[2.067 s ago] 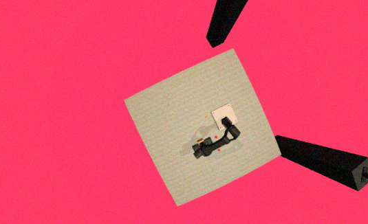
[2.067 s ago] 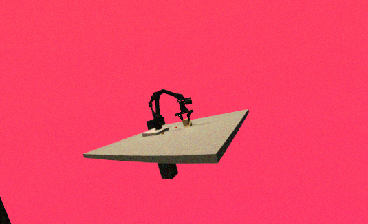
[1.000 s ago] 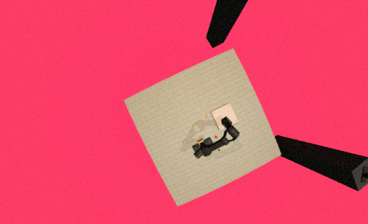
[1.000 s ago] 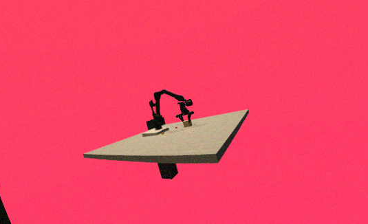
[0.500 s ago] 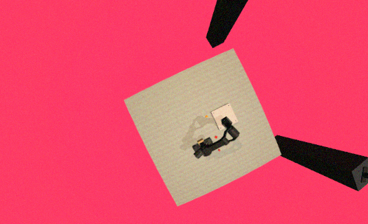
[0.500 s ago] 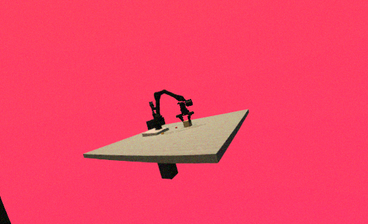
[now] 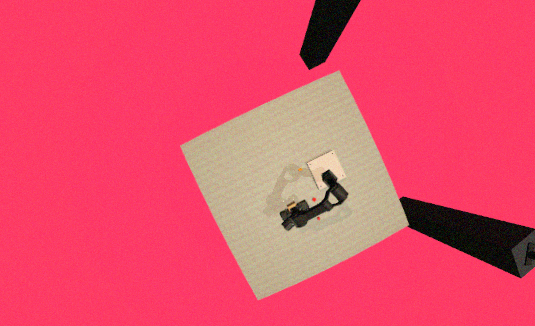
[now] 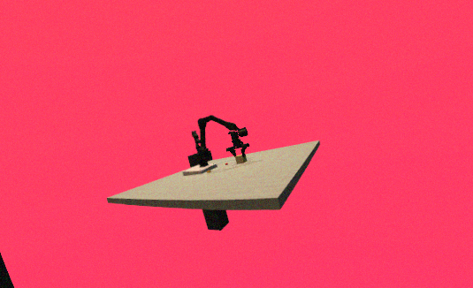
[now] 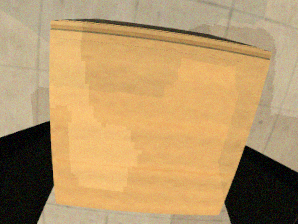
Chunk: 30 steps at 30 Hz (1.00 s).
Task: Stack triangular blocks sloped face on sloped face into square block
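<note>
My gripper (image 7: 290, 209) (image 8: 240, 155) (image 9: 144, 138) is low over the table, shut on a triangular block of light wood. The held block (image 9: 150, 125) fills most of the wrist view, one black finger at each side. Past its far edge, the other triangular block (image 9: 160, 34) shows only as a thin wooden strip beyond a narrow dark seam, nearly parallel to that edge. In the exterior view the two look like one small wooden shape (image 8: 241, 160) at table level under the fingers. The sloped faces are hidden; whether they touch fully, or the ends are even, I cannot tell.
The table (image 7: 238, 165) (image 8: 246, 190) also bears the arm's pale base plate (image 7: 323, 162) (image 8: 190, 171). A small orange piece (image 7: 300, 169) (image 8: 209, 171) lies beside the plate. Two small red pieces (image 7: 314, 199) (image 7: 318, 218) lie on either side of the arm in the top view.
</note>
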Motion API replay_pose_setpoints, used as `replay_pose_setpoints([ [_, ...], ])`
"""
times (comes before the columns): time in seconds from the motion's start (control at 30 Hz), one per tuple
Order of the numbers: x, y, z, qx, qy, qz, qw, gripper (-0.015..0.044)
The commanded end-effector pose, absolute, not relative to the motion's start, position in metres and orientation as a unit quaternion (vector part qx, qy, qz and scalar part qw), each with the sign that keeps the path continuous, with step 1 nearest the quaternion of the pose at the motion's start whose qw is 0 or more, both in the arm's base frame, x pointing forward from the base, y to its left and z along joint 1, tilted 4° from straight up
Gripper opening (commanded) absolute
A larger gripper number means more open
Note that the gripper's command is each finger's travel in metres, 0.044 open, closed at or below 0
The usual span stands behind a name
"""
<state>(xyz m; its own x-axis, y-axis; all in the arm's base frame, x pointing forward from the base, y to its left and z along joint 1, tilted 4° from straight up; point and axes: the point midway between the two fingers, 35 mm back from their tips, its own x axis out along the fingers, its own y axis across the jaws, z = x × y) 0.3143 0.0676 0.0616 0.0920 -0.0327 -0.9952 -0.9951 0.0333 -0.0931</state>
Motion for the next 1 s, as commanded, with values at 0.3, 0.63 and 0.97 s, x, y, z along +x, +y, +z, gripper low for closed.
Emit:
replay_pose_setpoints([
  [0.3,0.314,0.068,0.062,-0.522,0.493,0.46,0.523,0.0236],
  [0.63,0.314,0.068,0.062,-0.522,0.493,0.46,0.523,0.044],
  [0.97,0.316,0.07,0.094,-0.522,0.492,0.46,0.524,0.044],
])
